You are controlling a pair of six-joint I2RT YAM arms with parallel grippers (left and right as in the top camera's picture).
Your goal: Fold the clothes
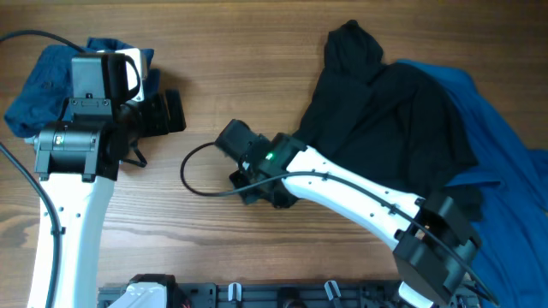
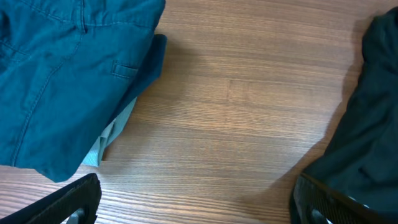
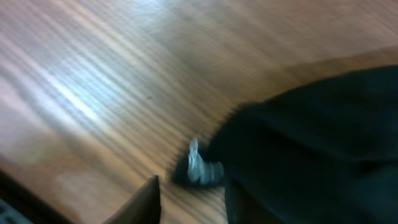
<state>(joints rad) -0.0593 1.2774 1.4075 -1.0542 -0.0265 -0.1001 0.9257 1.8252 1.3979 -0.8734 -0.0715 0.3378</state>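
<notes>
Clothes, folding part done by my judgement. Teal-blue garment (image 2: 56, 81) is lying folded at the table's (image 1: 240, 77) left, beside my left gripper (image 2: 196, 196), which is gaping empty. Black garment (image 1: 394, 111) is sprawling crumpled over the bright blue garment (image 1: 505, 154). My right gripper (image 3: 193, 202) is hovering at its edge, and I am failing to read its jaws.

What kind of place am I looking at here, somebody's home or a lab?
Probably a robotics lab bench, not a home: a left arm and right arm with trailing cable stand at a wooden table holding a black garment.
</notes>
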